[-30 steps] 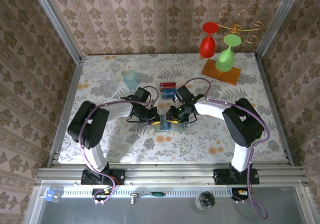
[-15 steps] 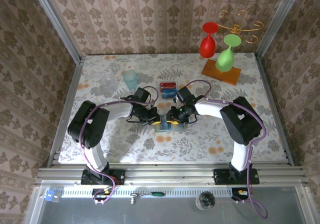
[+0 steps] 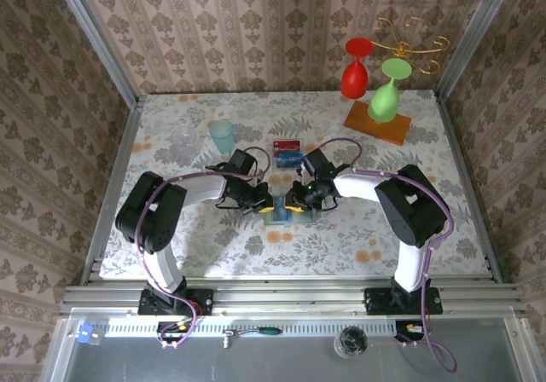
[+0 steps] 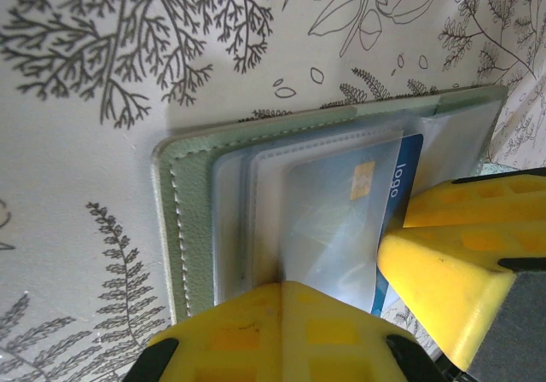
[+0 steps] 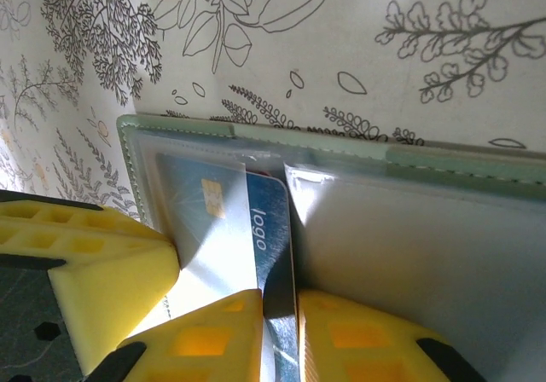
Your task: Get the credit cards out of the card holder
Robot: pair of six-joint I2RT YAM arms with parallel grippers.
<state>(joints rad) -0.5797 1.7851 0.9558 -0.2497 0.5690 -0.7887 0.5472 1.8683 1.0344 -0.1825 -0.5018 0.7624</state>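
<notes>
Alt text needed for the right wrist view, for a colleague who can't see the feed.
The right gripper is closing on the edge of a blue credit card with a gold chip, sticking partly out of a clear sleeve of the open grey-green card holder. The left gripper's yellow finger sits at lower left; a floral tablecloth lies beneath.

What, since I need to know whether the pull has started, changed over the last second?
The right arm swung its elbow slightly toward the table's middle, and the right gripper narrowed its fingers around the blue card. The card has not visibly slid out of the card holder. The left gripper stays shut, pressing on the holder. The loose cards and the cup stayed put.
</notes>
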